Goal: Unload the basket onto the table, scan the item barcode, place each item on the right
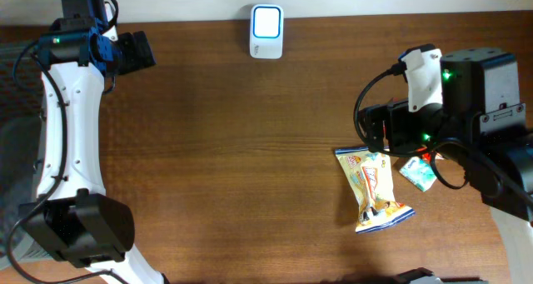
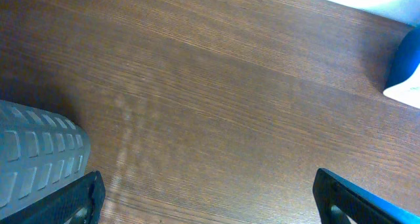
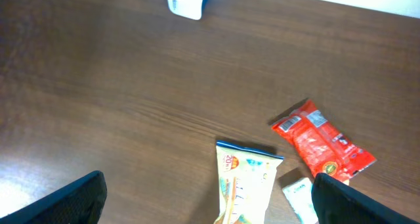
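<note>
- Right hand (image 3: 209, 184), 3 o'clock side of the surface (image 1: 250, 151): fingers spread wide, gripping nothing.
- Yellow snack packet (image 3: 246, 184) lies flat on the surface at that hand's 6 o'clock; "20" legible near its top corner, other print unreadable.
- Small white-and-teal packet (image 3: 298, 196) just beside it at 3 o'clock; red packet (image 3: 321, 147) at 2 o'clock, white label panel, text too small.
- White scanner (image 1: 266, 32) at 12 o'clock edge, well apart from packets.
- Left hand (image 2: 209, 181), 10 o'clock: wide open, empty.
</note>
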Motion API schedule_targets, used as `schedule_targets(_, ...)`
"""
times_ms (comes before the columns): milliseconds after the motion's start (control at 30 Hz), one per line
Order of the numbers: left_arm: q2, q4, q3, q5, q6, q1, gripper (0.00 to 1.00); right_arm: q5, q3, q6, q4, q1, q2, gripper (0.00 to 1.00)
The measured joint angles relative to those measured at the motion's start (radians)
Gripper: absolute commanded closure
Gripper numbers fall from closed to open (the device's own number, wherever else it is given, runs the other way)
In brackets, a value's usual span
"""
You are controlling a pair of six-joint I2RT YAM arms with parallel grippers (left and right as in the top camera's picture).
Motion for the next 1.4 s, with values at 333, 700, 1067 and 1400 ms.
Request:
schedule_targets(333, 0.0, 0.0, 0.0, 0.0, 0.0, 0.0, 0.01, -0.073, -0.56, -0.113, 0.679, -0.175, -0.266, 0.01)
schedule_targets(700, 0.002, 0.001, 0.002, 0.0, 0.0, 0.0, 0.01, -0.136, -1.527, -0.248, 1.384, -0.256, -1.024, 0.01)
schedule_targets(1067, 0.002, 0.0, 0.002, 0.0, 0.0, 0.0, 0.01, -0.136, -1.812, -0.26, 1.367, -0.257, -1.275, 0.01)
schedule_targets(1400, 0.002, 0.0, 0.002, 0.0, 0.0, 0.0, 0.01, -0.136, -1.819, -0.259, 1.314, -0.257, -1.275, 0.01)
